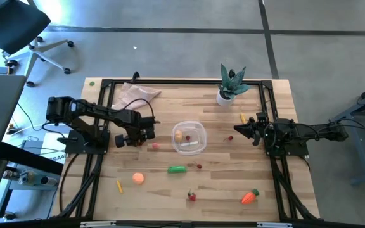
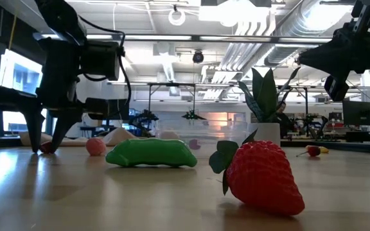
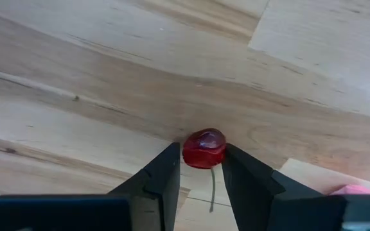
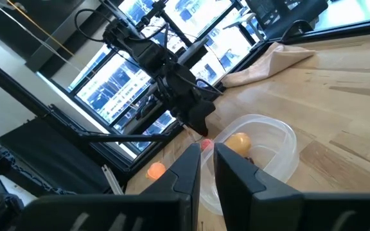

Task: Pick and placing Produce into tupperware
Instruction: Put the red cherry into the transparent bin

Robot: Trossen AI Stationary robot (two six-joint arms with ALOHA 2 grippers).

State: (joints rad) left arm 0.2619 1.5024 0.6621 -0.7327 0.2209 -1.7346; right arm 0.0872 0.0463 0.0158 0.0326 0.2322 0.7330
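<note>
My left gripper [image 1: 120, 142] points down at the table left of the tupperware [image 1: 199, 130] and is part open around a small red cherry-like piece of produce [image 3: 204, 147]. The clear tupperware holds a yellow-orange piece [image 1: 179, 135] and a pale one. More produce lies loose on the wood: a pink piece [image 1: 154, 146], a green pepper [image 1: 177, 169], an orange ball [image 1: 138, 178], a strawberry [image 1: 192, 196] and a carrot [image 1: 250, 197]. My right gripper [image 1: 238, 128] waits level at the right, shut, with nothing between its fingers. My left gripper does not yet pinch the round red piece, which lies between the free ends of its fingers [image 2: 55, 138]. The fingers come from above, pointing steeply down. The piece sits low at the table top [image 2: 45, 147], its thin stem [image 3: 212, 192] trailing back between the fingers.
A spiky plant in a white pot [image 1: 231, 85] stands at the far edge and a beige cloth [image 1: 135, 95] lies at the far left. A yellow piece [image 1: 243, 118] and small red bits [image 1: 199, 166] lie near the right arm. Black frame rails [image 1: 189, 81] border the table.
</note>
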